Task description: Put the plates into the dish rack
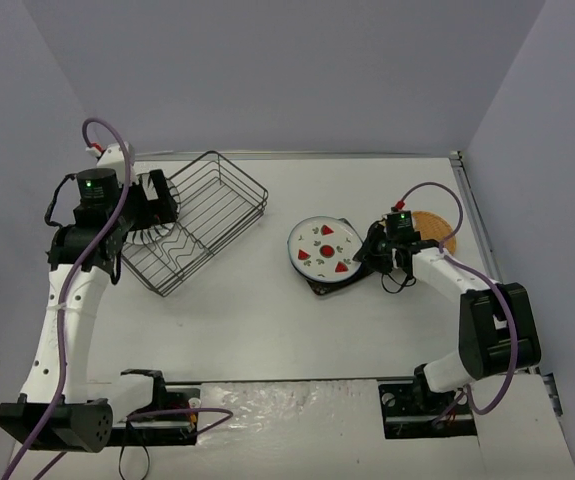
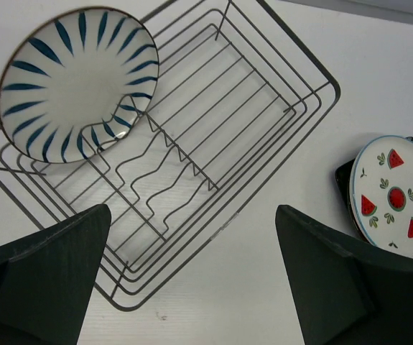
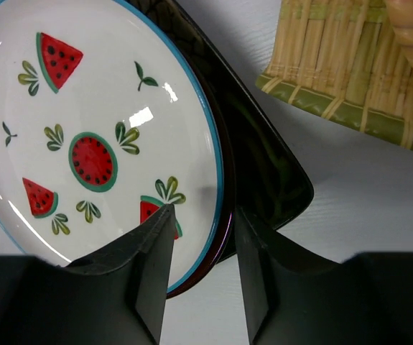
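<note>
Dark wire dish rack: it sits at the far left of the table, turned at an angle, with most of its wavy dividers bare.
Striped plate: already inside the rack, in one end corner and leaning against the end divider.
Left gripper: we see it hovering above the rack with its jaws spread wide and nothing in them.
Fruit plate: it tops a stack at the centre right of the table, well apart from the rack.
Under it: a red-brown-rimmed plate, and below that the dark square plate.
Orange-tan plate: woven-looking, it lies just beside the stack on the far right.
Right gripper: the jaws are narrowed to a slim gap straddling the stack's near edge, with one finger over the fruit plate's face. We cannot tell whether the pads are pressing yet.
Step, as we judge it: taking the top plate by its rim.
Risk one: the red-brown rim also sits in the gap, so the jaws could grip two plates or drag the stack.
Risk two: a shallow pinch on glazed ware may let the plate swing or slip once it is lifted.
Risk three: the left arm hangs over the rack, so a carried plate could hit it or the wire wall.
</note>
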Robot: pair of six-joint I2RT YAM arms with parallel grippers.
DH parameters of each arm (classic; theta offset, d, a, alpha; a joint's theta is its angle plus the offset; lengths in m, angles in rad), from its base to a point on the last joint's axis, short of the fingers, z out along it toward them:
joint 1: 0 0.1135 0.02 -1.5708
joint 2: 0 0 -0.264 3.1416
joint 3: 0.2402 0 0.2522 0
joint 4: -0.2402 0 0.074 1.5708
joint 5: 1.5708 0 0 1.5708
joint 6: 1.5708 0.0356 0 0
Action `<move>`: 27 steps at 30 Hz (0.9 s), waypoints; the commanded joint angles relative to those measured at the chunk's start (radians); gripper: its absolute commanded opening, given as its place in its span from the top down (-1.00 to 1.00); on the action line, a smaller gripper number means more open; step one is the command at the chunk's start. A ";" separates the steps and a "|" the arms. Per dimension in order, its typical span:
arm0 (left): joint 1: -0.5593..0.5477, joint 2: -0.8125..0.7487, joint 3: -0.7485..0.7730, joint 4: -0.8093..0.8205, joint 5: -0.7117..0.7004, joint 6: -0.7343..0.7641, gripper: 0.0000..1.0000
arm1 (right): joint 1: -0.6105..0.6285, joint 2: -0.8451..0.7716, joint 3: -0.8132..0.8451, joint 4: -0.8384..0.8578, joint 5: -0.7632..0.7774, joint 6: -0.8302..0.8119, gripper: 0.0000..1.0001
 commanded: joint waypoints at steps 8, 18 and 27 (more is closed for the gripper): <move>-0.065 -0.012 -0.026 0.024 0.017 -0.090 -0.94 | 0.015 0.031 0.028 0.022 0.061 0.000 0.52; -0.092 0.014 -0.032 0.028 0.015 -0.097 -0.94 | 0.021 0.035 0.032 0.010 0.091 -0.010 0.76; -0.094 0.027 -0.038 0.031 0.029 -0.100 -0.94 | 0.023 0.006 0.071 -0.069 0.166 -0.047 0.84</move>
